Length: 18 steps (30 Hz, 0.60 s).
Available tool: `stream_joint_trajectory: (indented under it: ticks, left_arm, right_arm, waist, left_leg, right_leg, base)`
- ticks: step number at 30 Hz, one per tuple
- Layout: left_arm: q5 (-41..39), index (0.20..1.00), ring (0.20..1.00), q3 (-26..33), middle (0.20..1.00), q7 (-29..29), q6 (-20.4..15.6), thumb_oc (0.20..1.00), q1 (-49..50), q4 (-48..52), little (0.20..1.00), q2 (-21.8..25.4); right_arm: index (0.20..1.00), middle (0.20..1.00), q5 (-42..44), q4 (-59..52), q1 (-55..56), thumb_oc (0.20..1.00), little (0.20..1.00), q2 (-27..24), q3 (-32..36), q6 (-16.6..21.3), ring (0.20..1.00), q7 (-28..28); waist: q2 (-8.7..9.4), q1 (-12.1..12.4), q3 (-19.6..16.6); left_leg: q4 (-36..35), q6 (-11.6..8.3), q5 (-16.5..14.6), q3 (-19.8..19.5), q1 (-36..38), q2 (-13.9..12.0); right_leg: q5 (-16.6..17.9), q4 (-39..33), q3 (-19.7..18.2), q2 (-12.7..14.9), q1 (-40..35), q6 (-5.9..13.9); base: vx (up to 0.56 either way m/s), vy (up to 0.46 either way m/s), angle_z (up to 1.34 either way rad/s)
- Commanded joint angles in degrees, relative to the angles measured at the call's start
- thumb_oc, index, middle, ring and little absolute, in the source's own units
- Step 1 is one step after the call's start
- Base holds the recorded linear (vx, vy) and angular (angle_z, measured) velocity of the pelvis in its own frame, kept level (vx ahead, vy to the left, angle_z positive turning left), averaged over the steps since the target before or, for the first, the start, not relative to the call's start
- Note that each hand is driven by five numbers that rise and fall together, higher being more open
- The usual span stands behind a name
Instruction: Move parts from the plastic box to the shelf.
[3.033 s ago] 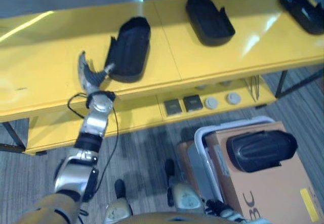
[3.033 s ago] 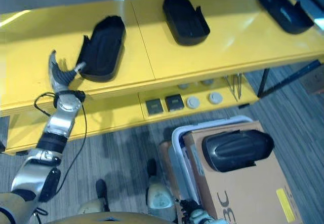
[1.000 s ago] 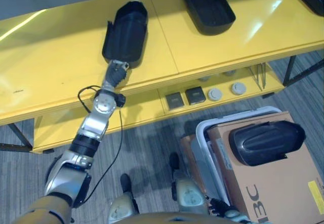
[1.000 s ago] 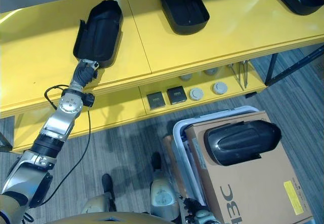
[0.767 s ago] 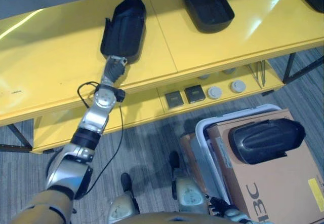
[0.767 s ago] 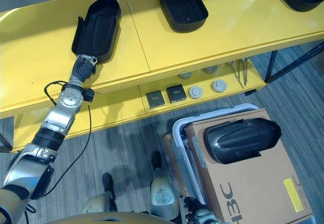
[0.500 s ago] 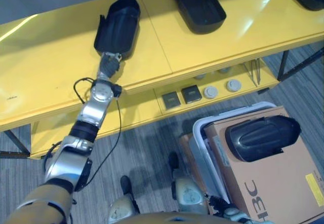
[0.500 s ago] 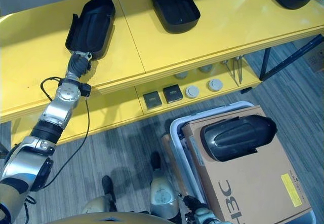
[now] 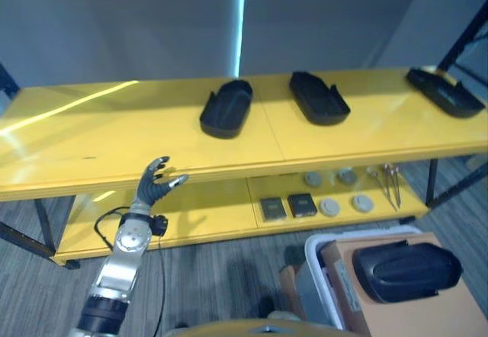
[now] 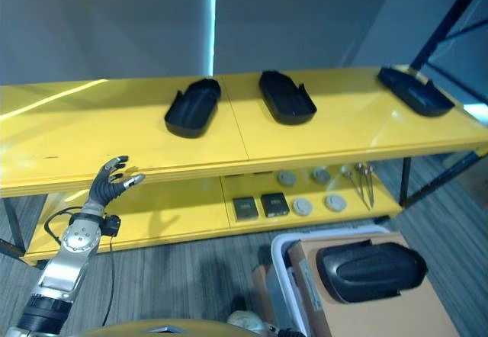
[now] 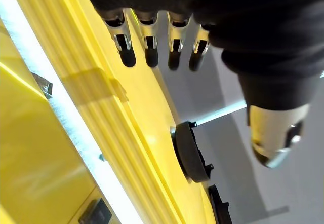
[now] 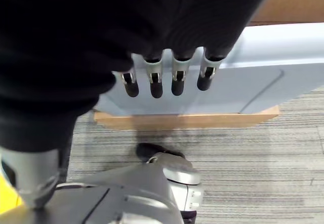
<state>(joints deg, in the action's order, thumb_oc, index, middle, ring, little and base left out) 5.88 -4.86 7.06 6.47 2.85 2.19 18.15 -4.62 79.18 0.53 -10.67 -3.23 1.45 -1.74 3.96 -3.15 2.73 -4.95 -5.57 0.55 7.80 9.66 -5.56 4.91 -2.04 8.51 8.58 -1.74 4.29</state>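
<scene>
The left hand (image 9: 155, 187) is held empty with fingers spread, in front of the yellow shelf's edge; black parts (image 9: 226, 109) are seen above it. The right hand (image 12: 167, 79) hangs slack by the plastic box (image 12: 263, 82).

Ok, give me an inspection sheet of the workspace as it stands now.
Surface: yellow shelf, top level holding three black parts.
Job's things: left part, middle part, right part on top; fourth part on a cardboard box in the plastic box.
Clutter: small square and round pieces and thin tools on the lower level.
Hands: left hand open, empty, by the shelf edge; right hand open, empty, beside the plastic box.
Cables: thin black one at the left wrist.
Surroundings: grey wall, striped carpet.
</scene>
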Motion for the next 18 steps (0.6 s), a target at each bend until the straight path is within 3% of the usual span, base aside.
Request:
stream_joint_trajectory:
  ticks: [1,8,10,11,14,18]
  left_arm:
    - [4.6,1.000,1.000,-0.3,1.000,-0.8,-3.3,1.000,-4.9,2.0,1.000,1.0]
    - [7.6,1.000,1.000,-2.1,1.000,-0.4,-3.2,1.000,-6.1,-2.5,1.000,2.5]
    - [8.7,1.000,1.000,-2.9,1.000,0.3,-3.3,1.000,-8.1,-3.9,1.000,3.1]
    - [8.7,1.000,1.000,-2.9,1.000,0.4,-3.3,1.000,-8.1,-3.9,1.000,3.1]
    - [9.2,1.000,1.000,-3.3,1.000,1.4,-3.5,1.000,-10.4,-5.9,1.000,3.3]
    - [9.7,1.000,1.000,-3.6,1.000,2.3,-4.1,1.000,-12.0,-9.0,1.000,1.6]
  right_arm:
    - [1.000,1.000,1.1,-0.3,-2.2,1.000,1.000,1.7,0.3,1.7,1.000,1.6]
    - [1.000,1.000,4.4,-4.9,1.5,1.000,1.000,2.2,4.8,2.5,1.000,1.5]
    - [1.000,1.000,4.3,-3.6,2.9,1.000,1.000,1.5,5.9,2.6,1.000,1.4]
    - [1.000,1.000,4.3,-3.6,2.9,1.000,1.000,1.5,5.9,2.6,1.000,1.4]
    - [1.000,1.000,2.7,1.3,4.5,1.000,1.000,-0.1,6.4,2.2,1.000,0.9]
    - [1.000,1.000,2.4,6.3,6.7,1.000,1.000,-1.6,7.9,1.4,1.000,-0.1]
  waist:
    - [-5.49,-0.6,4.1]
    - [-5.65,-3.4,8.2]
    - [-5.77,-3.9,9.6]
    - [-5.72,-3.8,9.5]
    - [-5.51,-3.3,8.4]
    - [-6.21,-3.3,5.0]
  left_leg:
    - [0.0,0.09,1.2,2.6,2.9,-0.8]
    - [0.0,0.16,0.1,5.8,4.6,-0.7]
    - [0.0,-0.13,0.4,9.5,5.0,-0.7]
    - [0.0,-0.10,0.5,9.5,4.8,-0.6]
    - [0.0,-0.79,1.7,14.7,4.0,0.0]
    - [0.0,-1.49,4.0,16.9,3.2,0.6]
  right_leg:
    - [3.3,4.1,-0.4,1.8,3.3,-2.27]
    - [3.4,5.6,-0.4,0.6,7.1,-1.58]
    - [2.0,8.5,5.4,-0.4,6.2,-1.88]
    - [2.1,8.4,5.4,-0.4,6.4,-1.90]
    - [1.4,14.4,11.5,-0.9,2.4,-0.49]
    - [1.9,16.5,12.0,-2.1,-1.4,0.93]
  base:
    - [-0.05,0.135,0.10]
    - [-0.10,0.181,-0.22]
    - [-0.18,0.111,-0.80]
    - [-0.17,0.069,-0.79]
    - [-0.23,0.079,-1.38]
    - [-0.04,-0.015,-0.99]
